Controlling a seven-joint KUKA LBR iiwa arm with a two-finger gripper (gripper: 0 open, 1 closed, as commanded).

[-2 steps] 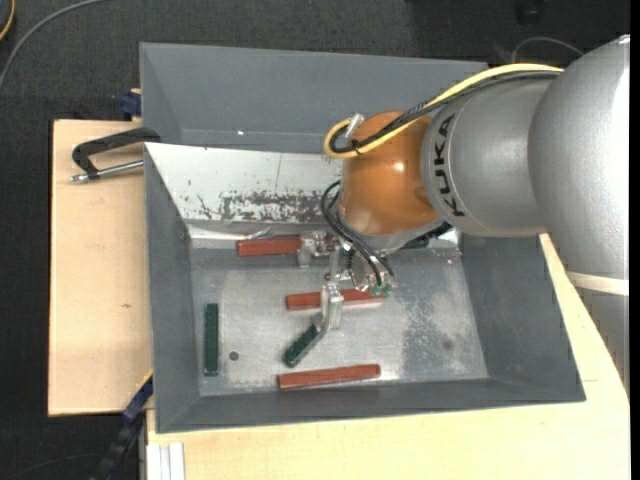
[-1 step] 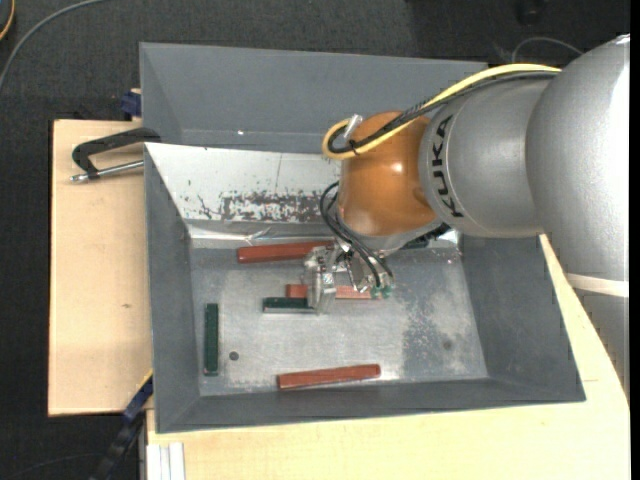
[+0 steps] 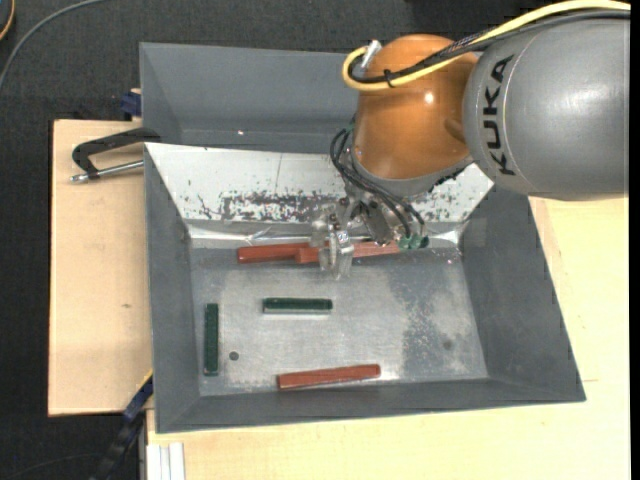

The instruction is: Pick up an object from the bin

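Five slim sticks lie on the floor of the grey metal bin (image 3: 165, 278); the short dark green stick (image 3: 297, 306) near the middle of that floor serves as the mark for the rest. Beyond it, at the foot of the far wall, lie two touching red-brown sticks (image 3: 265, 254), set crosswise and roughly parallel to the green one. The pincer (image 3: 335, 248) is down at these two red-brown sticks, beyond the green stick's right end. Its metal tip covers them partway along, so red-brown shows on both sides of it, more to the left than to the right. Whether the pincer is apart, together or clamped on a stick cannot be told from this angle. Above the pincer sits the arm's orange cover (image 3: 410, 118), and past that the thick grey link (image 3: 560, 98) lettered KUKA, both to the right of the green stick and beyond it. Left of the short dark green stick and somewhat nearer the front, a second dark green stick (image 3: 210, 338) lies lengthwise close to the left wall, with a small dark speck (image 3: 233, 357) just beside its lower part. In front of the short dark green stick, near the front wall, a third red-brown stick (image 3: 328, 376) lies crosswise. Dark flecks (image 3: 260, 206) dot the pale sheet on the far wall beyond the green stick.
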